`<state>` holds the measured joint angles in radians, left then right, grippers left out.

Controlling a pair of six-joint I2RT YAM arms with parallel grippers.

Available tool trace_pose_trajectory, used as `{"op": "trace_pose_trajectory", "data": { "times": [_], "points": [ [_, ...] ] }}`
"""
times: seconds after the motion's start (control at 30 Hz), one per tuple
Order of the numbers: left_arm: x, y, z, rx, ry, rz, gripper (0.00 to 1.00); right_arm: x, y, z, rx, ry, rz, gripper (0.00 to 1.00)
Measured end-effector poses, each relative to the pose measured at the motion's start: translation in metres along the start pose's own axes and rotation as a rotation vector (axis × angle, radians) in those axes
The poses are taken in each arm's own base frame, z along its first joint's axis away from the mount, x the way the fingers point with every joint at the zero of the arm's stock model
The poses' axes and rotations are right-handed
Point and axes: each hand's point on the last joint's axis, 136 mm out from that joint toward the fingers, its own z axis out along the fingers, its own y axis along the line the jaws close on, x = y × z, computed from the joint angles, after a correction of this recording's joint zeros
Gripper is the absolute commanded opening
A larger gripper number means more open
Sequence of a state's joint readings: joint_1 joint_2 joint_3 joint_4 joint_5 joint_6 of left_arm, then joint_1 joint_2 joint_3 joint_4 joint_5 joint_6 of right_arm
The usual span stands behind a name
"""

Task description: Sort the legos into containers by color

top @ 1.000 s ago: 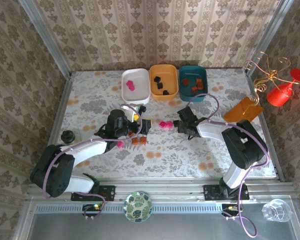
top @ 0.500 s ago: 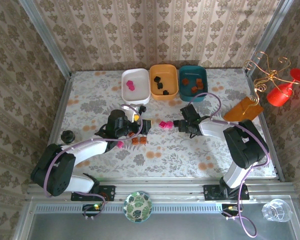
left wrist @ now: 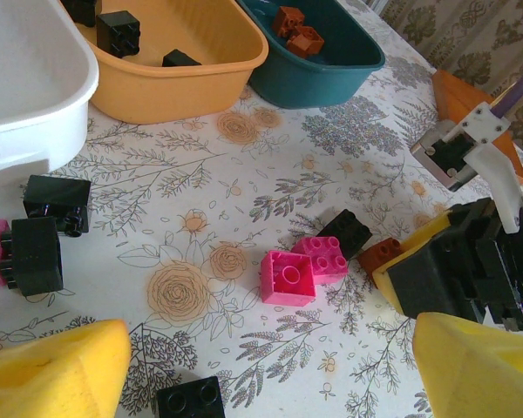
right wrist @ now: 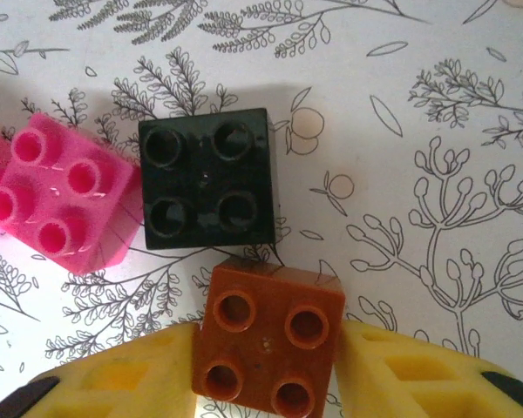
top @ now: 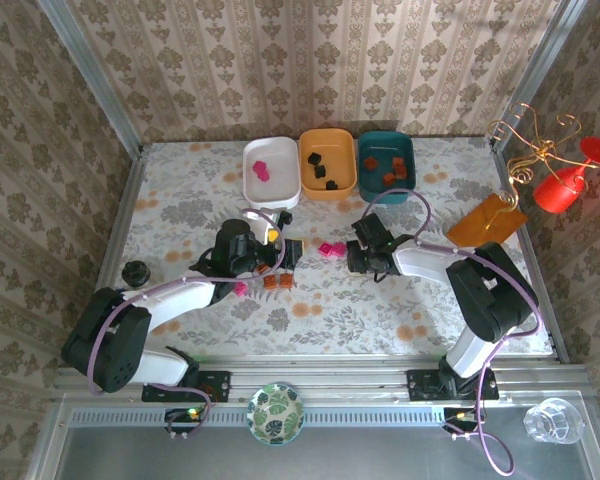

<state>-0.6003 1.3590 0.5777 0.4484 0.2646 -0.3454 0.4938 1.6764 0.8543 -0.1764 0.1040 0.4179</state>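
My right gripper (right wrist: 266,370) is closing on an orange-brown lego (right wrist: 270,335) that rests on the table, yellow fingers (right wrist: 113,383) at both its sides. A black lego (right wrist: 207,178) and a pink lego (right wrist: 65,205) lie just beyond it. From above, this gripper (top: 352,255) sits right of two pink legos (top: 330,249). My left gripper (left wrist: 270,374) is open over bare cloth, with pink legos (left wrist: 288,277) ahead and a black lego (left wrist: 189,401) near it. At the back stand the white tray (top: 270,180), orange-yellow tray (top: 345,180) and teal tray (top: 380,185), each holding legos.
Two orange-brown legos (top: 275,282) and a pink one (top: 240,289) lie below the left gripper. Black legos (left wrist: 57,202) sit near the white tray's corner. A flat orange card (top: 485,218) and red funnels (top: 565,180) are at the right; a black knob (top: 134,272) at the left.
The right gripper has shifted slightly left and nearer, toward the pink legos. The left arm has not moved.
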Motion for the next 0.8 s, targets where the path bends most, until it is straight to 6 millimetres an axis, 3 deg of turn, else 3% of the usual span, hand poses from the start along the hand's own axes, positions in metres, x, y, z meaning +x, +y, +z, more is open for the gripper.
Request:
{"op": "trace_pose_trajectory", "data": {
  "times": [0.47, 0.57, 0.7, 0.8],
  "points": [
    [0.000, 0.000, 0.000, -0.001, 0.000, 0.000, 0.85, -0.013, -0.001, -0.001, 0.033, -0.017, -0.030, 0.34],
    [-0.002, 0.005, -0.003, -0.014, -0.009, -0.010, 0.85, -0.030, 0.000, -0.025, 0.025, -0.090, -0.023, 0.33],
    [-0.005, 0.018, -0.013, -0.061, -0.040, -0.033, 0.85, -0.071, 0.009, -0.068, -0.028, -0.265, -0.001, 0.33],
    [-0.007, 0.023, -0.020, -0.091, -0.062, -0.036, 0.85, -0.097, 0.011, -0.080, -0.022, -0.340, 0.008, 0.33]
  ]
}}
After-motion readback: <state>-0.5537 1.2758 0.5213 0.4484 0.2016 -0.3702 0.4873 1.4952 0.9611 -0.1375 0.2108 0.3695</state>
